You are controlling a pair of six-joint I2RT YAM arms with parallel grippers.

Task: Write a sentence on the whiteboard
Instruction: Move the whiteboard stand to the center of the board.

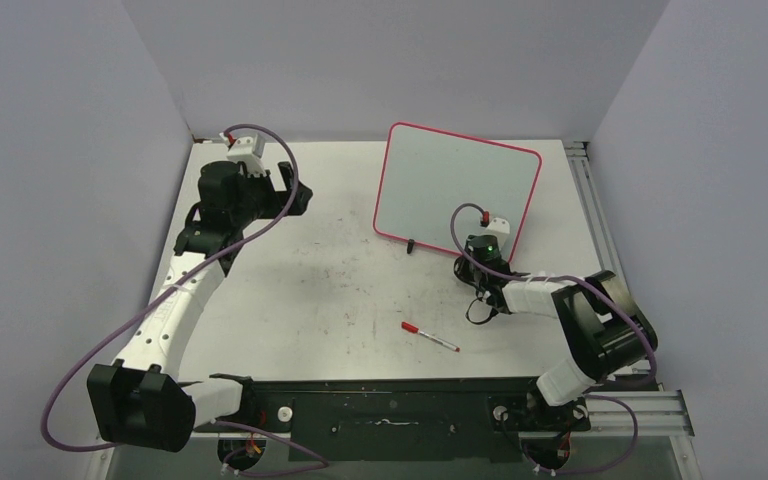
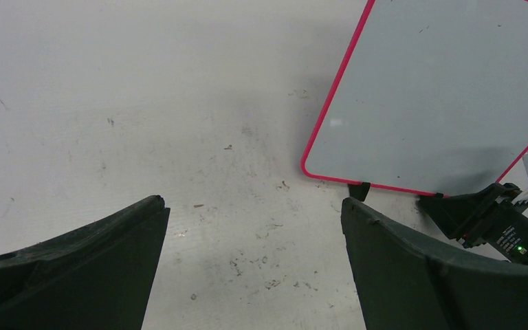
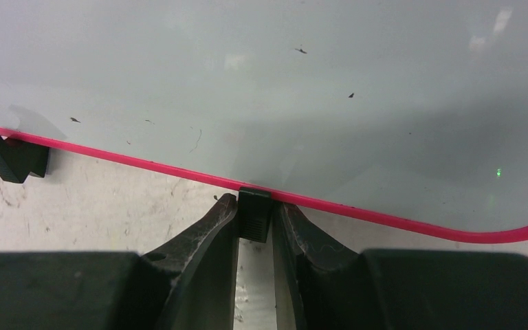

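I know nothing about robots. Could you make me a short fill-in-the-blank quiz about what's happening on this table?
The whiteboard carries ____ writing.
The right gripper is ____ on the board's black clip foot.
The left gripper has its jaws ____, holding nothing.
The red-capped marker lies on the ____.
Missing words: no; shut; open; table.

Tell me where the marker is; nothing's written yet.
Top view: the marker lies loose on the table, right of centre, nearer than the whiteboard, just left of the right arm.
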